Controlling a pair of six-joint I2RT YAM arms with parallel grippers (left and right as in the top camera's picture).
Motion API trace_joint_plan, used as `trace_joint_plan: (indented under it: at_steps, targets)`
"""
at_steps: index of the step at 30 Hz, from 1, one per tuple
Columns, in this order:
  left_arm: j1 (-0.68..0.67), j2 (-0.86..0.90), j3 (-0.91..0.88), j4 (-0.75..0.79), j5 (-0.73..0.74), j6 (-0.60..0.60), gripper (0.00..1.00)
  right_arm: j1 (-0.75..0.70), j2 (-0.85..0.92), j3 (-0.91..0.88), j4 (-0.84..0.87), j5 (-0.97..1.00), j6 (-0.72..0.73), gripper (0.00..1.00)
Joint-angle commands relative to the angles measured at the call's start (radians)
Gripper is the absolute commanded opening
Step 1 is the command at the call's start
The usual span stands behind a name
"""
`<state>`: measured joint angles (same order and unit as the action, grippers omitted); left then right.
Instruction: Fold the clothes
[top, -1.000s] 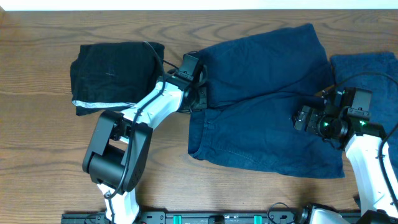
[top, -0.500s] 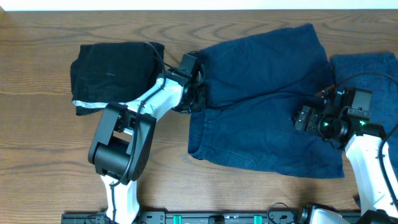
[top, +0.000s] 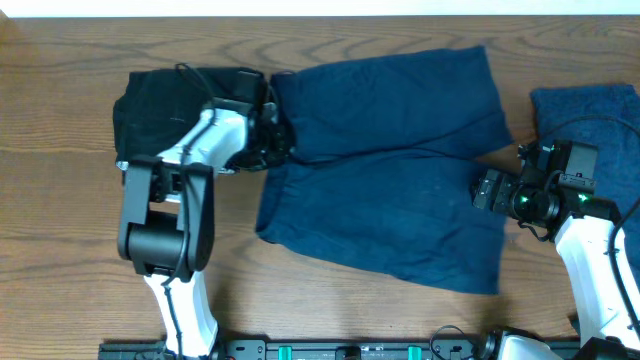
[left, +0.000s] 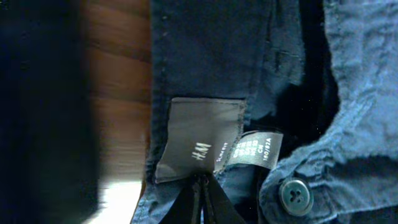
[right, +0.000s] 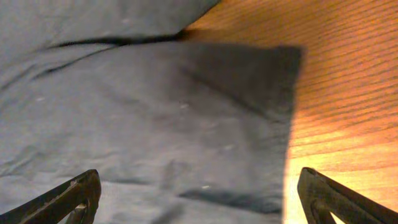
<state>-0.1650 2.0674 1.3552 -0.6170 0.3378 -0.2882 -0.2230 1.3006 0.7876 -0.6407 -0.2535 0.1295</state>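
1. Left fingers (left: 208, 208): clenched on the waistband of the navy shorts (top: 390, 170), by the label (left: 196, 146), just beside the folded black garment (top: 170, 115).
2. Shorts: flat on the surface (top: 60, 220), long axis left–right, waistband left, hems right.
3. Right fingers (right: 68, 196): spread and empty over the right hem. Yours is the nearer arm there.

The brown wood-grain table (top: 60, 250) carries 3 pieces of clothing: a folded black garment (top: 160, 110) at the far left, navy shorts (top: 390, 190) spread flat across the middle, and a blue garment (top: 600, 115) at the right edge.
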Motion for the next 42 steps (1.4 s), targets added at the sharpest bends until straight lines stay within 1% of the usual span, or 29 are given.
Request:
trace_joint_plan:
  at_steps: [1, 4, 7, 10, 11, 12, 14, 16, 20, 21, 22, 24, 26, 32, 38, 39, 40, 41, 42]
  targets:
    - [0.020, 0.096, -0.060, -0.018, -0.180, 0.057, 0.06, 0.008, 0.000, -0.006, 0.006, 0.004, 0.004, 0.99]
    - [0.000, 0.056, -0.051, -0.015, -0.170, 0.067, 0.06, 0.008, 0.000, -0.006, 0.013, 0.004, 0.004, 0.99]
    - [-0.019, -0.037, -0.029, -0.039, -0.170, 0.066, 0.06, 0.008, 0.000, -0.006, 0.012, 0.003, 0.004, 0.99]
    - [-0.024, -0.163, -0.015, -0.080, -0.170, 0.016, 0.08, 0.008, 0.000, -0.006, 0.005, 0.003, 0.004, 0.99]
    - [-0.024, -0.205, -0.015, -0.097, -0.169, -0.008, 0.11, 0.008, 0.000, -0.006, 0.001, 0.003, 0.004, 0.99]
    - [-0.024, -0.245, -0.015, -0.117, -0.169, -0.031, 0.17, 0.008, 0.000, -0.006, -0.003, 0.003, 0.004, 0.99]
    - [-0.025, -0.306, -0.015, -0.169, -0.150, -0.035, 0.30, 0.008, 0.000, -0.006, -0.010, 0.003, 0.004, 0.99]
    - [-0.028, -0.343, -0.015, -0.246, -0.116, -0.034, 0.38, 0.008, 0.000, -0.006, -0.014, 0.003, 0.004, 0.99]
    - [-0.035, -0.347, -0.026, -0.376, -0.025, 0.053, 0.54, 0.008, 0.000, -0.006, -0.014, 0.003, 0.004, 0.99]
    - [-0.037, -0.347, -0.039, -0.386, -0.009, 0.077, 0.57, 0.008, 0.000, -0.006, -0.014, 0.003, 0.004, 0.99]
    - [-0.039, -0.347, -0.055, -0.388, -0.005, 0.088, 0.63, 0.008, 0.000, -0.006, -0.014, 0.003, 0.004, 0.99]
    - [-0.039, -0.347, -0.089, -0.386, -0.006, 0.093, 0.67, 0.008, 0.000, -0.006, -0.014, 0.003, 0.004, 0.99]
    - [-0.039, -0.347, -0.124, -0.375, -0.006, 0.106, 0.68, 0.008, 0.000, -0.006, -0.015, 0.003, 0.004, 0.99]
    - [-0.039, -0.346, -0.228, -0.287, -0.002, 0.108, 0.68, 0.008, 0.000, -0.006, -0.017, 0.003, 0.004, 0.99]
    - [-0.039, -0.346, -0.319, -0.209, 0.084, 0.108, 0.66, 0.008, 0.000, -0.006, -0.018, 0.003, 0.004, 0.99]
    - [-0.039, -0.346, -0.330, -0.204, 0.086, 0.108, 0.60, 0.008, 0.000, -0.006, -0.018, 0.003, 0.004, 0.99]
    - [-0.039, -0.346, -0.338, -0.204, 0.086, 0.108, 0.49, 0.008, 0.000, -0.006, -0.018, 0.003, 0.004, 0.99]
    - [-0.039, -0.346, -0.349, -0.204, 0.086, 0.108, 0.31, 0.008, 0.000, -0.006, -0.019, 0.003, 0.004, 0.99]
    - [-0.039, -0.346, -0.360, -0.206, 0.086, 0.108, 0.19, 0.008, 0.000, -0.006, -0.021, 0.003, 0.004, 0.99]
